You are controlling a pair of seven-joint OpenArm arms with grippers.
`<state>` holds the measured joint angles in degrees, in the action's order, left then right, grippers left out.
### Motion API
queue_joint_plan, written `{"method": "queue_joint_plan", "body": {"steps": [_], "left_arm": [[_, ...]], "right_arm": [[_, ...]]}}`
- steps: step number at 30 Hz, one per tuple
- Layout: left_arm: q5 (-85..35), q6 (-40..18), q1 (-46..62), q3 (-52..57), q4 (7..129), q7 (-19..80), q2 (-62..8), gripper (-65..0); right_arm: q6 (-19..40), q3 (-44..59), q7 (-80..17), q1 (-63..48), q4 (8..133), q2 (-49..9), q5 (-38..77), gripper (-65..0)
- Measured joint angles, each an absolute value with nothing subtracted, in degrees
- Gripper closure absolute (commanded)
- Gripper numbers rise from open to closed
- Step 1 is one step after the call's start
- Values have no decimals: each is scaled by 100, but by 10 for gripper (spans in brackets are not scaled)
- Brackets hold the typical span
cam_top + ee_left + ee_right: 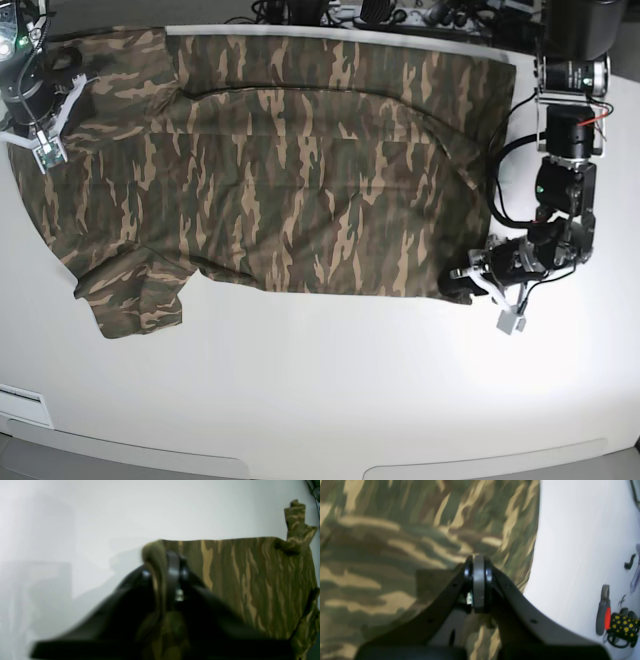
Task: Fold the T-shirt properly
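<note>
The big camouflage cloth T-shirt [290,170] lies flat on the white bench [330,390]. The left claw [165,562] pinches its corner; the right claw [478,580] is pressed together, holding nothing clear. A thin pinch might slip when lifted.

A white table [330,380] under bright light — cables [400,15] along its far edge.

The T-shirt [290,170] lies spread on the white table [330,390].

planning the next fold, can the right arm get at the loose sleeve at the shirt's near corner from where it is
Probably yes. The right gripper sits shut at the T-shirt's far corner on that side; the sleeve lies flat and uncovered, with nothing between.
</note>
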<state>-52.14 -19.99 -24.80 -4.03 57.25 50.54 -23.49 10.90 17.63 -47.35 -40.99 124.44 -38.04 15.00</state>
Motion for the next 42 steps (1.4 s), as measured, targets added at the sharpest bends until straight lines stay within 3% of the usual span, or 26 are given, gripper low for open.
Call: {"method": "queue_joint_plan", "body": {"steps": [4,8,10,15,29,35,42], "left_arm": [[-5186,-1997,-2545,-408,5714,5124,-2346,0],[-5192,-1997,-2543,-408,5714,5103,-2344,0],[-5196,-1997,-2543,-408,5714,5100,-2344,0],[-5199,-2001,-2543,-408,5714,5103,-2344,0],[-5168,-2191,-2543,-408,5710,5103,-2331,0],[-5168,-2193,-2541,-408,5710,5103,-2333,0],[-5168,-2193,-2541,-408,5710,5100,-2333,0]], "right_arm": [[899,1756,-4729,-3627,12444,-3789,1518,-7],[676,1754,-4663,-2825,12444,-3791,1516,-290],[694,1752,-4521,-2425,12390,-3787,1540,-336],[928,1758,-4338,-1214,11417,-3767,2270,-336],[2585,1769,-5507,2025,5857,-3730,5382,-336],[2910,1774,-5730,2530,4178,-3730,5975,-336],[3181,1774,-5898,2475,3795,-3564,6163,-336]]}}
